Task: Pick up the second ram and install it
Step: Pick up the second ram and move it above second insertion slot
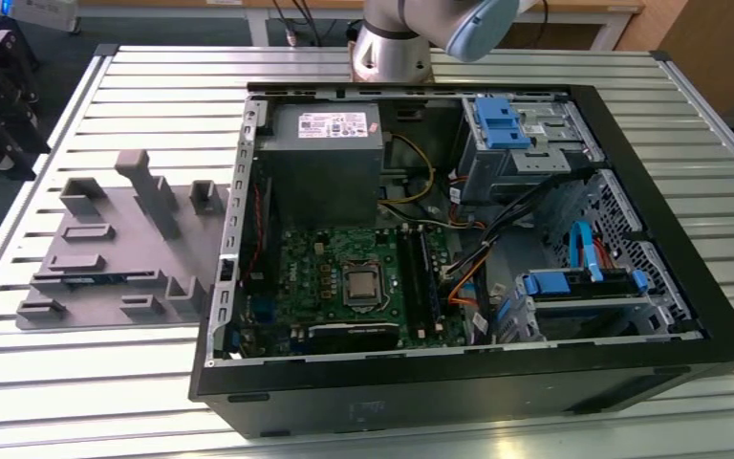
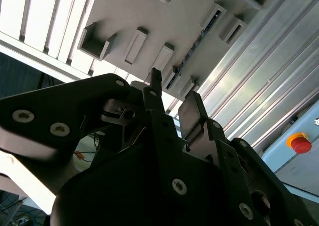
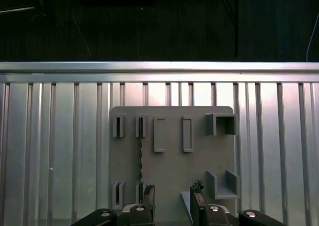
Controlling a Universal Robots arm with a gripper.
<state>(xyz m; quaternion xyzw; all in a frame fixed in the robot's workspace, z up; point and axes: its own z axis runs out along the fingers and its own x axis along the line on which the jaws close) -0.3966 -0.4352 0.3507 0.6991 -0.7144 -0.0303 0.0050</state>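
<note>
ribbed aluminium table (image 1: pixel 150 86), dark floor (image 1: pixel 68 43) beyond it, wooden cabinet (image 1: pixel 711 38) at the exterior view's right

1. Arm (image 1: pixel 390 53): the silver base column stands upright at the top middle of the exterior view.
2. A grey-blue joint housing (image 1: pixel 482 24) juts from the column toward the exterior view's right and is cut off by the frame edge.
3. Gripper (image 3: pixel 172 200) in the first wrist view: two black fingers (image 3: pixel 148 196), roughly parallel, tips about level.
4. The jaws stand apart with a bare gap between them.
5. Gripper (image 2: pixel 173 99) in the second wrist view: seen from behind its black body, with linkage plates and screw heads close to the camera.
6. In that view one thin fingertip (image 2: pixel 155 84) and one broader pad (image 2: pixel 192 111) are clearly separated.
</note>
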